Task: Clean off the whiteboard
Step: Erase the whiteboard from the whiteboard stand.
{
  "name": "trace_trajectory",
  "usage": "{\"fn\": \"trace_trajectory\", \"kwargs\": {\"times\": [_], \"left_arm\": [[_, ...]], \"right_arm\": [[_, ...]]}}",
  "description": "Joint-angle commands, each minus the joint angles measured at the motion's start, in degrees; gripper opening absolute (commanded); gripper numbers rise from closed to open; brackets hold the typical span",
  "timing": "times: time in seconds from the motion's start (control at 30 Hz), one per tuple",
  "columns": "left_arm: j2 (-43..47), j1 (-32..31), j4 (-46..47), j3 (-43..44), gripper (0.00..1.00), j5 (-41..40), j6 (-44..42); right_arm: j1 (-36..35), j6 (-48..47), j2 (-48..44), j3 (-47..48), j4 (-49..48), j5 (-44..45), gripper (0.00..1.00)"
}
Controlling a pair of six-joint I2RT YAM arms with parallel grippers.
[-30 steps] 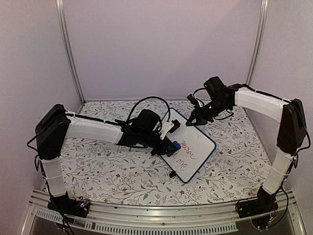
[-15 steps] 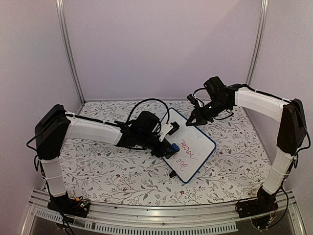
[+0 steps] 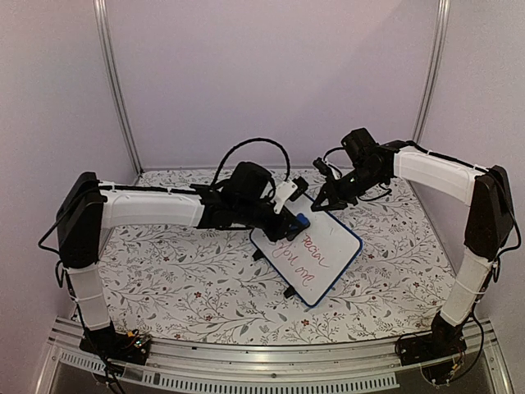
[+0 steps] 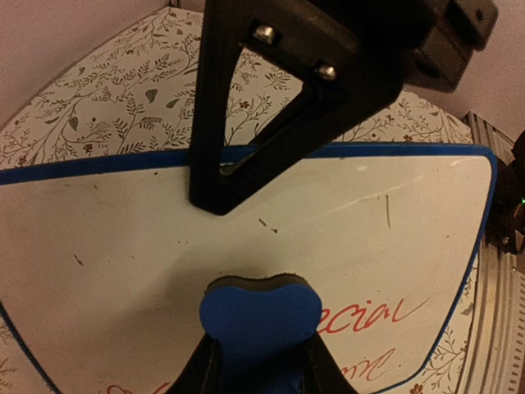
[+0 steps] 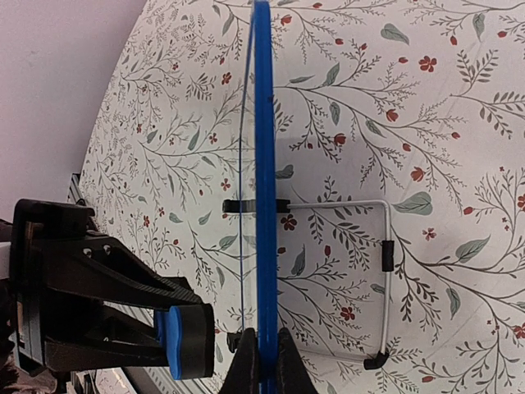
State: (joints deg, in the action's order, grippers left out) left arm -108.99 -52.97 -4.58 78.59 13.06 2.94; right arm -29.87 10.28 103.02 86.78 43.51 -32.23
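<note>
The whiteboard [image 3: 335, 245], white with a dark blue frame, stands tilted on the floral table, with red handwriting [image 4: 373, 315] across its lower part. My left gripper [image 3: 294, 223] is shut on a blue eraser [image 4: 261, 312] in front of the board's upper bare area. The eraser's dark felt faces the board. In the right wrist view a small gap shows between the eraser [image 5: 182, 341] and the board. My right gripper [image 5: 264, 361] is shut on the board's blue frame [image 5: 264, 123] at its top edge, as the top view also shows for the right gripper [image 3: 321, 205].
A white wire stand [image 5: 385, 254] with black tips props the board from behind. Black feet [image 3: 289, 292] poke out at the board's lower edge. White walls and metal posts [image 3: 115, 90] close off the sides and the back.
My left gripper has carried the eraser from the board's left edge up and to the right, to its upper part. The right gripper and the board have stayed put.
</note>
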Motion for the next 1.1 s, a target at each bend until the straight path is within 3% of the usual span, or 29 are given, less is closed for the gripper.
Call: {"fn": "trace_trajectory", "kwargs": {"times": [0.0,0.73,1.07], "left_arm": [[0.5,0.5,-1.4,1.5,0.0,-0.1,-1.6],[-4.1,-0.2,1.0,-4.4,0.0,3.7,2.1],[-2.7,-0.3,2.4,-12.7,0.0,3.0,5.0]], "right_arm": [[-1.6,-1.5,1.3,-1.4,4.6,1.4,0.0],[-1.6,-1.4,1.6,-1.4,4.7,1.2,0.0],[-1.6,-1.5,1.6,-1.4,4.7,1.2,0.0]]}}
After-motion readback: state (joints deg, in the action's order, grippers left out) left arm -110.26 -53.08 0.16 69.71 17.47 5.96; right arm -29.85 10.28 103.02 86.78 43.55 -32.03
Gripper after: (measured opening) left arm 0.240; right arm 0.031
